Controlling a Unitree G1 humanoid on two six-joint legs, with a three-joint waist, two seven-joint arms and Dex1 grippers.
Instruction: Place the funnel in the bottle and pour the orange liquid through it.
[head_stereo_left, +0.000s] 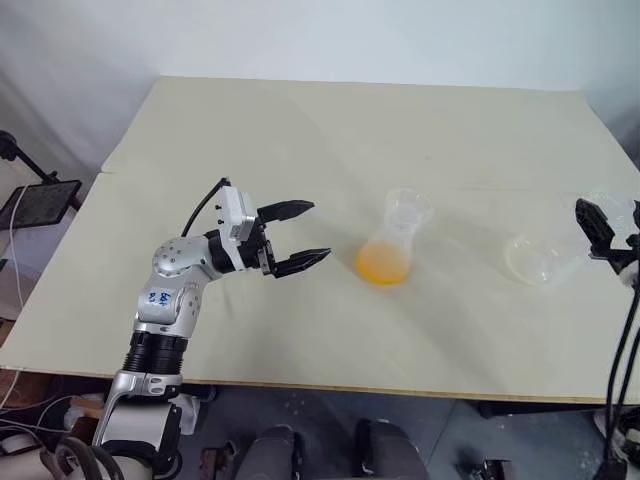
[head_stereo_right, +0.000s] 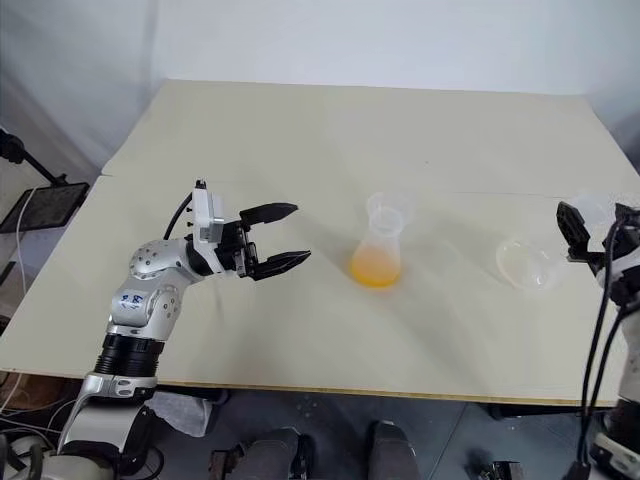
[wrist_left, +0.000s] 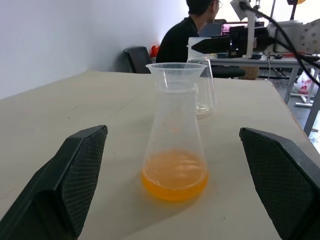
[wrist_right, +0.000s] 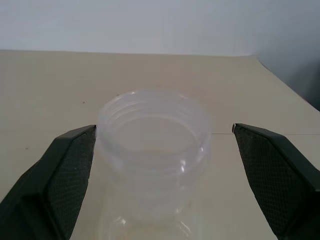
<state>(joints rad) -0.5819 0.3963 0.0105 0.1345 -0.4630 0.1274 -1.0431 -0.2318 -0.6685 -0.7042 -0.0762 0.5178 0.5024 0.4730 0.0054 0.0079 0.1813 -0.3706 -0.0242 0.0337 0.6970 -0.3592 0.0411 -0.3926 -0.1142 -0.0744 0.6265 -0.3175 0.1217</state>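
Two hands, left (head_stereo_left: 305, 237) and right (head_stereo_right: 578, 228), stand wide and empty. Bottle (head_stereo_left: 388, 245), funnel (head_stereo_left: 407, 207) seated, holds orange liquid (head_stereo_left: 382, 266). Probably light, slick, bottom-heavy: grip the neck.

the table (head_stereo_left: 300, 150) looks like matt, pale board, smooth. the bottle (wrist_left: 175, 145) and the funnel (wrist_left: 176, 75) in its neck are clear glossy plastic; the orange liquid (wrist_left: 174, 175) shines. at 3 o'clock, the empty flask (head_stereo_left: 540, 260) is clear plastic. the left gripper (wrist_left: 175, 200) has fingers (wrist_left: 75, 175) of black, rough-textured plastic.
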